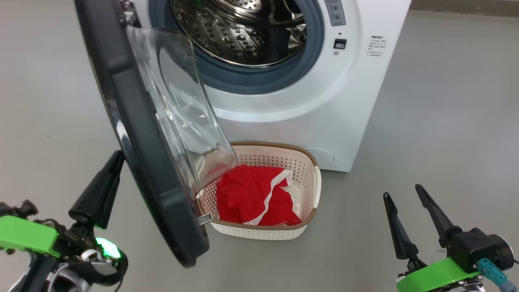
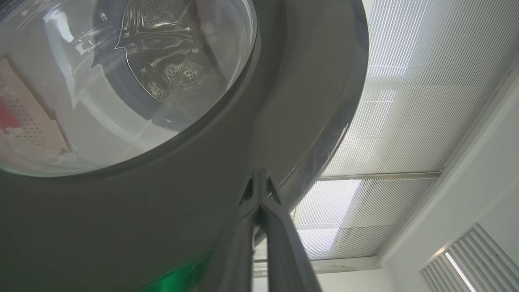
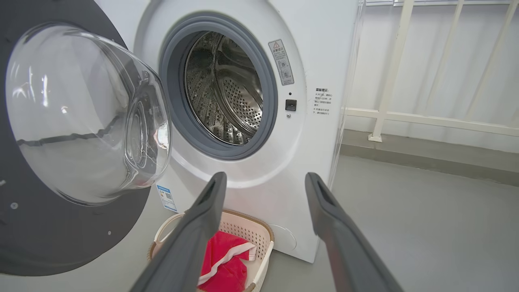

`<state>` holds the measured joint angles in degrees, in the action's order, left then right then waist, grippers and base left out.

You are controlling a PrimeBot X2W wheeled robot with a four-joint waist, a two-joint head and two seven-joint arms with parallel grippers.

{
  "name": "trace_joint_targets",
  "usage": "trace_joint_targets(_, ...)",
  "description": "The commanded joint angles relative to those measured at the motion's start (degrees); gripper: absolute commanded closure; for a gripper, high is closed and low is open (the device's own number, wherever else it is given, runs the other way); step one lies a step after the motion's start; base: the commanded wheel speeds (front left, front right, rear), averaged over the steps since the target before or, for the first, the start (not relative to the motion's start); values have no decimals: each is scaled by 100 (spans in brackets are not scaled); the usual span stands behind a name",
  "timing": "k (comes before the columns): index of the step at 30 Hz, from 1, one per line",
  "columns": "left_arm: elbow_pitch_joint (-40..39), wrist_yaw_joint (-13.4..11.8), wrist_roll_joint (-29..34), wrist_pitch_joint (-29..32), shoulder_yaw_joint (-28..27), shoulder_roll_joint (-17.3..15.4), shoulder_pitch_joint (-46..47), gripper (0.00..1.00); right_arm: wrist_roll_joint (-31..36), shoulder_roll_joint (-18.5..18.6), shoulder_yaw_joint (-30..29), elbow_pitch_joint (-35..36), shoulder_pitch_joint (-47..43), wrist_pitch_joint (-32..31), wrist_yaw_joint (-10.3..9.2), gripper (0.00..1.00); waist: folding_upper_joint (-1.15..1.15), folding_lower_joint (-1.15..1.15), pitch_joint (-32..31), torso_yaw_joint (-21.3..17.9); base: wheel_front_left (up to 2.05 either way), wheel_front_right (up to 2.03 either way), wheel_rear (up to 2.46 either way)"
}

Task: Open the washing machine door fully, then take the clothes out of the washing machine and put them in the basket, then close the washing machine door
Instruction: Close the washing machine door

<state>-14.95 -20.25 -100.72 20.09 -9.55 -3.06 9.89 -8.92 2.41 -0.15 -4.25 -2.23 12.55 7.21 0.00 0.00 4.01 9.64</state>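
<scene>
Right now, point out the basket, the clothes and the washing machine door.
the basket (image 1: 259,233), head view, its front perforated wall
the clothes (image 1: 247,194), head view, middle of the red fabric
the washing machine door (image 1: 140,138), head view, dark rim beside the glass

You've got a smooth, matte grey floor (image 1: 446,121) all round. In your right wrist view, a white railing (image 3: 389,73) of posts and one low bar stands before a pale wall (image 3: 466,61). A darker grey kerb (image 3: 425,152) runs along its foot. Overhead, your left wrist view gives a white slatted ceiling (image 2: 405,101) with a bright lit panel (image 2: 336,194), a white side wall (image 2: 478,182) and a louvred vent (image 2: 466,259) low right.
</scene>
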Motion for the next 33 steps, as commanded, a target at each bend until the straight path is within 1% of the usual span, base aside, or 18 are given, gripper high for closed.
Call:
trace_joint_targets(1,-201,-40,-14,44,-68,-91,142,100,-24,47,146,117,263,54,28,0,0,0,66,-104,0,0,0)
trace_joint_targets(5,-208,-28,-39,19,30,-66,200,100,-39,47,156,93,316,82,28,0,0,0,137,-251,0,0,0)
trace_joint_targets(10,-136,16,-250,-40,100,-25,300,100,-30,47,148,79,355,109,28,0,0,0,221,-444,0,0,0)
trace_joint_targets(13,-114,89,-292,-81,167,-14,379,100,-20,47,142,84,387,121,28,0,0,0,294,-562,0,0,0)
trace_joint_targets(18,-72,280,-311,-264,289,2,595,100,-13,47,146,82,435,139,28,0,0,0,415,-754,0,0,0)
trace_joint_targets(25,73,399,-298,-489,542,11,890,100,-28,47,134,72,505,170,28,0,0,0,603,-1040,0,0,0)
trace_joint_targets(29,175,411,-290,-612,605,13,1053,100,-43,47,136,63,525,184,28,0,0,0,689,-1130,0,0,0)
trace_joint_targets(33,312,469,-432,-780,670,16,1340,100,-66,47,178,51,567,203,28,0,0,0,803,-1223,0,0,0)
